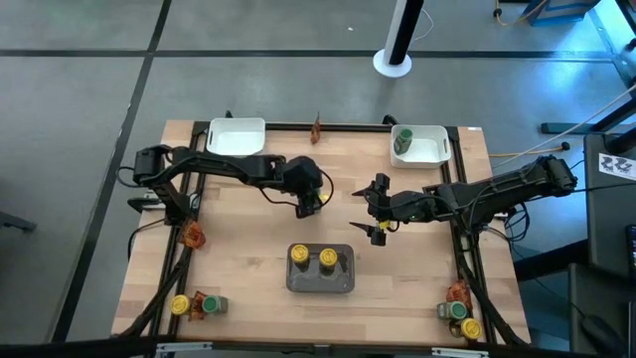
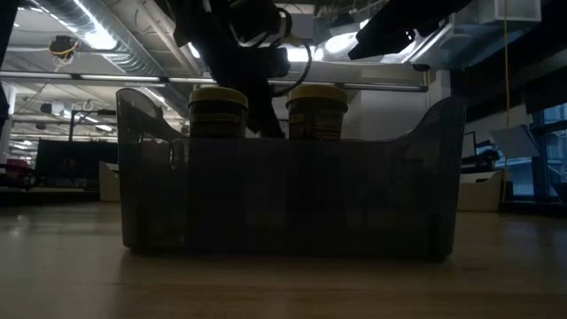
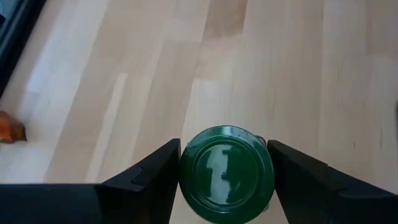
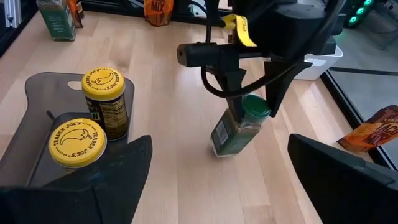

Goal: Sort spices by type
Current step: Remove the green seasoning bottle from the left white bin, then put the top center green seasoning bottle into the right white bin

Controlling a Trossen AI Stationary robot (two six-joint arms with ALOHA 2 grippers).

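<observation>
Left claw [image 1: 310, 206] clamped around a tilted green-lidded glass spice jar [image 4: 239, 127] mid-desk, beyond the grey plastic tray [image 1: 320, 283] holding two yellow-lidded jars [image 1: 312, 258], right claw [image 1: 376, 211] spread empty just beside, over the wooden desk [image 1: 238, 259]

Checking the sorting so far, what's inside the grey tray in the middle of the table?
The grey tray holds two yellow-lidded jars, standing upright side by side. The low view's dark tray wall hides their lower halves and the tray floor.
</observation>
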